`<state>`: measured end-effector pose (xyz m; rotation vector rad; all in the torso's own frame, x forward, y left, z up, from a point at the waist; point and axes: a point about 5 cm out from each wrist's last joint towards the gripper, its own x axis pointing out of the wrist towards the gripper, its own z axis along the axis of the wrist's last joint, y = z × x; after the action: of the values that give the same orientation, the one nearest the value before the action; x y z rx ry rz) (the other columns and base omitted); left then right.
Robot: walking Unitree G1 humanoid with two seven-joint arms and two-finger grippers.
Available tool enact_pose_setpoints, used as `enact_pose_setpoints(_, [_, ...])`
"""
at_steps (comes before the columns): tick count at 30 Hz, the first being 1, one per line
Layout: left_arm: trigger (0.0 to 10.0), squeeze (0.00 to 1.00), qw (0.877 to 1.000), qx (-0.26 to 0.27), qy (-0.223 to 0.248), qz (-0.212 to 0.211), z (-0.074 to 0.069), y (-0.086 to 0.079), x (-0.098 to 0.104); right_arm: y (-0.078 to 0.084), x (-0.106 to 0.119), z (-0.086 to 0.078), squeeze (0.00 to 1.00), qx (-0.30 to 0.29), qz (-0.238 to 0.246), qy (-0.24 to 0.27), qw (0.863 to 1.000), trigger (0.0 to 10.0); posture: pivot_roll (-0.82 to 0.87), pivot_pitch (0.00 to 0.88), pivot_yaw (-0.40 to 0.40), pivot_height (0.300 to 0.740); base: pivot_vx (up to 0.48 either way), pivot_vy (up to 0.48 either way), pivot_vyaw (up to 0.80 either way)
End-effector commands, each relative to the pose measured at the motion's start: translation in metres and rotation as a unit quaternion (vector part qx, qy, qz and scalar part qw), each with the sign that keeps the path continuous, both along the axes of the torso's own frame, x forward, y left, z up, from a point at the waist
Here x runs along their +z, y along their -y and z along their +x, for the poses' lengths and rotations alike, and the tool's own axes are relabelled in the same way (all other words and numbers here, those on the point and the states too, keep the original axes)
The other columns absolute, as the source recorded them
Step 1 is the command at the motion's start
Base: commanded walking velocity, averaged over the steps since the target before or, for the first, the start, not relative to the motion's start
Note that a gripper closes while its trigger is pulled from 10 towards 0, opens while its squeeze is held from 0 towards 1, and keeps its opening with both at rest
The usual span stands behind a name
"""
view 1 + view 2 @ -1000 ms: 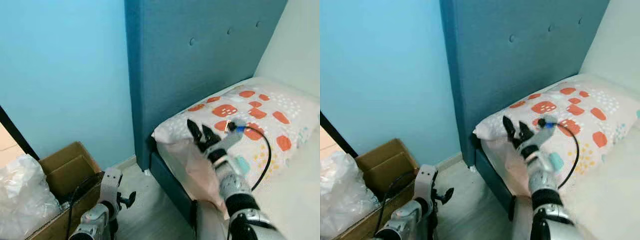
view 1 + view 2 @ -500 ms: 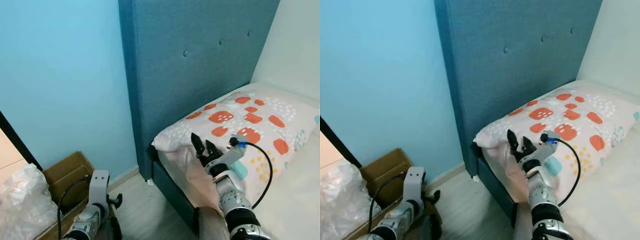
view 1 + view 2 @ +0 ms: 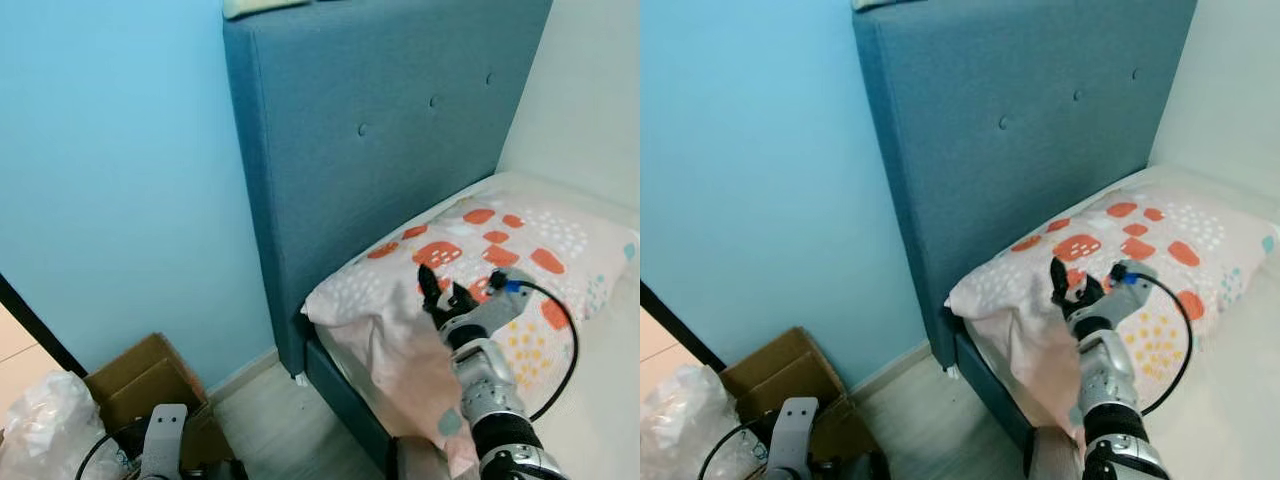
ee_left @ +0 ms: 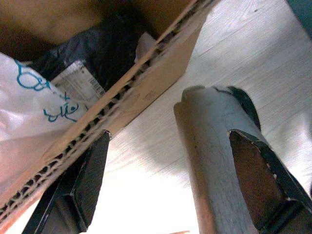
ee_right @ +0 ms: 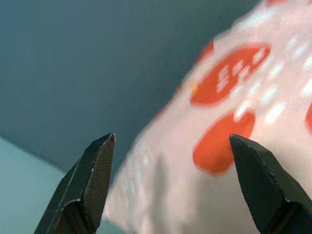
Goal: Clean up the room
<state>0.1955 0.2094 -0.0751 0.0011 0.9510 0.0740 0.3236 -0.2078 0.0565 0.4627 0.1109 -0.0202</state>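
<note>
Ahead of me the headboard point(image 3: 380, 150) stands upright against the wall point(image 3: 110, 170), with the bed point(image 3: 600, 390) running off to my right. A pillow point(image 3: 470, 250) lies on the bed, up against the headboard. My right gripper point(image 3: 443, 292) hangs above the pillow's near part. Low on my left a cardboard box point(image 3: 150, 385) sits on the floor point(image 3: 290, 430), a plastic bag point(image 3: 45, 435) in it, my left gripper point(image 4: 165, 180) beside the box.

Your head stereo pair looks forward and down, sharing the pillow point(image 3: 480, 240) and headboard point(image 3: 1020, 120) | left wrist: close over the cardboard box point(image 4: 141, 92) and floor | right wrist: close on that pillow.
</note>
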Motion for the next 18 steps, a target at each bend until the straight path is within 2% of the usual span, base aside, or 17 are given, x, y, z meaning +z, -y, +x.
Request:
enact_pose_setpoints(1, [10.0, 0.00, 1.000, 0.001, -0.005, 0.009, -0.0019, -0.0038, -0.0004, -0.0082, -0.0153, -0.0069, 0.00, 0.010, -0.008, -0.036, 0.999, 10.0, 0.03, 0.000, 0.019, 0.621, 0.000, 0.000, 0.00])
enact_pose_setpoints(4, [10.0, 0.00, 1.000, 0.000, -0.009, 0.011, -0.0017, -0.0039, -0.0004, -0.0111, -0.0188, -0.0083, 0.00, 0.015, -0.011, -0.045, 0.999, 10.0, 0.03, 0.000, 0.014, 0.631, 0.000, 0.000, 0.00])
enact_pose_setpoints(13, [10.0, 0.00, 1.000, -0.003, -0.010, 0.008, 0.0004, -0.0006, 0.0000, -0.0172, -0.0224, -0.0094, 0.00, 0.029, -0.019, -0.052, 0.998, 10.0, 0.03, 0.000, 0.007, 0.666, -0.480, 0.000, 0.00])
enact_pose_setpoints(18, [10.0, 0.00, 1.000, -0.010, -0.014, 0.008, -0.0011, 0.0029, -0.0015, -0.0177, -0.0224, -0.0085, 0.00, 0.033, -0.025, -0.052, 0.998, 10.0, 0.03, 0.000, 0.003, 0.681, 0.000, 0.000, 0.00])
